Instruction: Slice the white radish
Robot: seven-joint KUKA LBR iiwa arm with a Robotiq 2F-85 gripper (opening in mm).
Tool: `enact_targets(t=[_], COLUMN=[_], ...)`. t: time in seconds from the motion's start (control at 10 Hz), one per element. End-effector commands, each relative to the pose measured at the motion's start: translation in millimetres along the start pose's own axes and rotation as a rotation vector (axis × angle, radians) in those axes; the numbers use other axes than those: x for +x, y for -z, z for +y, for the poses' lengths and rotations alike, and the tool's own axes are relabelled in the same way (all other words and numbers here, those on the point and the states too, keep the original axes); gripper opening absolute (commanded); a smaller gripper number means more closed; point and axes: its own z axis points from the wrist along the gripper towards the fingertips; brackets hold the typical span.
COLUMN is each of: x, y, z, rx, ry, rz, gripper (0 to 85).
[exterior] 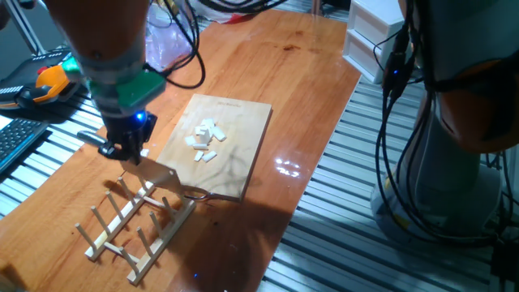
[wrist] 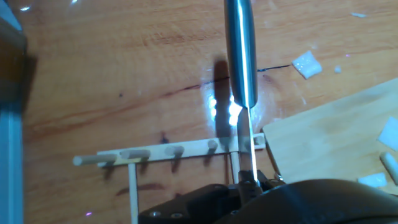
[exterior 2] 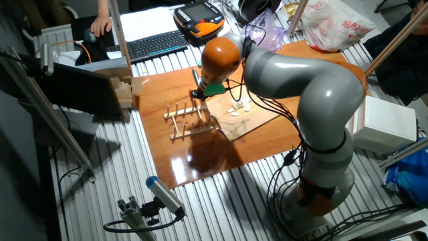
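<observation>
The white radish lies as several small flat white bits in the middle of the wooden board; the bits also show in the other fixed view. In the hand view a few bits sit on the board and one bit lies on the table. My gripper hovers left of the board, over the wooden peg rack, shut on a metal knife. The knife runs from my gripper across the rack rail, its round steel handle farthest away.
A keyboard and an orange pendant sit behind the table. Plastic bags and a white box lie at the far end. The table's edge runs close to the right of the board.
</observation>
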Motion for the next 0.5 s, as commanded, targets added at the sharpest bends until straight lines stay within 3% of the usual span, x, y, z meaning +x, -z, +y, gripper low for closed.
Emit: enact_targets(t=[0.0, 0.1, 0.2, 0.4], x=[-0.6, -0.4, 2.0, 10.5], y=[-5.7, -14.1, -22.6, -39.2], z=[2.1, 2.5, 2.3, -1.4], rx=[0.012, 0.043, 0.056, 0.053], ry=[0.015, 0.049, 0.053, 0.043], rz=[0.015, 0.027, 0.022, 0.023], gripper=[0.0, 0.0, 0.0, 0.0])
